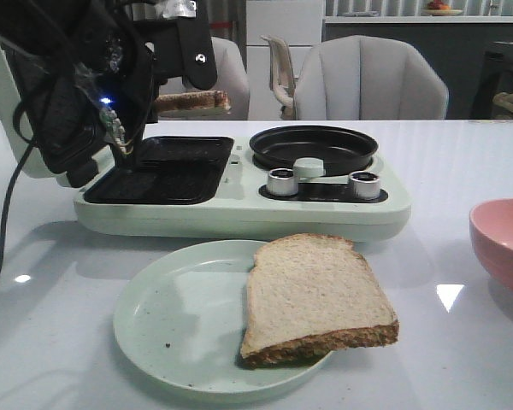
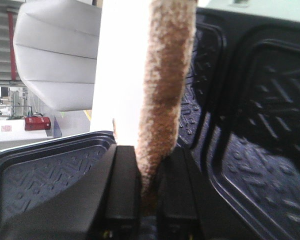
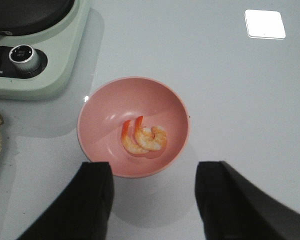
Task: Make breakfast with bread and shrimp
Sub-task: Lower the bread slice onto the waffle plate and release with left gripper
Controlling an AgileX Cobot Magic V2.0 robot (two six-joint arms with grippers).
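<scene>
Your left hand (image 2: pixel 149 200) is clamped on one bread slice (image 1: pixel 192 102) at the front view's upper left, above the griddle (image 1: pixel 162 171). The second slice (image 1: pixel 312 295) waits on the plate (image 1: pixel 171 316). Your right hand (image 3: pixel 154 200) hangs released over the shrimp (image 3: pixel 142 137) in the pink bowl (image 3: pixel 100 115), nothing cooked yet.

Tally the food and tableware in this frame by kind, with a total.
Bread slices: 2, one on the plate, one in the left gripper.
Shrimp: 2, in the bowl.
Pink bowl: 1.
Pale green plate: 1.
Total: 6
</scene>
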